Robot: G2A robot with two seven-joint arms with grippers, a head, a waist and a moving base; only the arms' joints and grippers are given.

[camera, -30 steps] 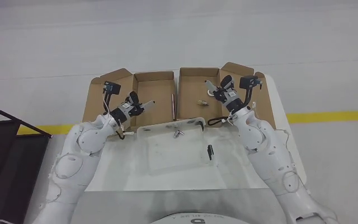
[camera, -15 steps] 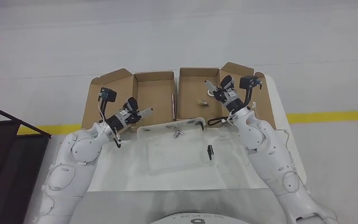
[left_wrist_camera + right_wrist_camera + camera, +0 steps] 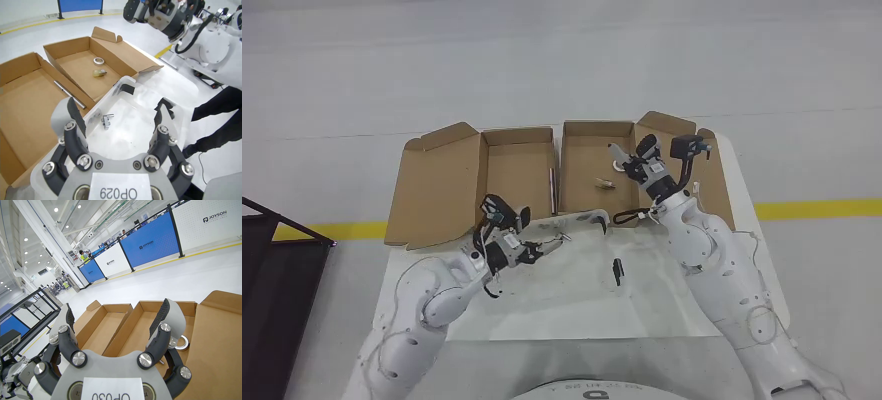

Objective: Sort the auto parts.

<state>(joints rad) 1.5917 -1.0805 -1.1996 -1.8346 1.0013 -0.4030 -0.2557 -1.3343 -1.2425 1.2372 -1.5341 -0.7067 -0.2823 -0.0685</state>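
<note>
A clear plastic tray (image 3: 542,288) (image 3: 129,78) holds a small metal bracket (image 3: 560,238) (image 3: 106,121). My left gripper (image 3: 534,248) (image 3: 115,103) hovers open just above the tray, short of the bracket, with nothing between its fingers. The left cardboard box (image 3: 512,170) (image 3: 28,98) contains a metal rod (image 3: 551,188) (image 3: 70,93). In the right box (image 3: 592,150) (image 3: 75,62) lie a metal ring (image 3: 98,61) (image 3: 183,342) and a yellowish small part (image 3: 602,182) (image 3: 99,73). My right gripper (image 3: 625,160) (image 3: 117,306) is open and empty above the right box.
A small black part (image 3: 617,270) lies at the tray's right side. A black cable loop (image 3: 628,215) hangs by the right arm near the tray's far corner. Open box flaps (image 3: 432,185) stick out at both sides. A black rack (image 3: 272,260) stands left of the table.
My left arm has swung from above the left box down and right to the clear tray, ending near the bracket. The right arm has stayed put.
</note>
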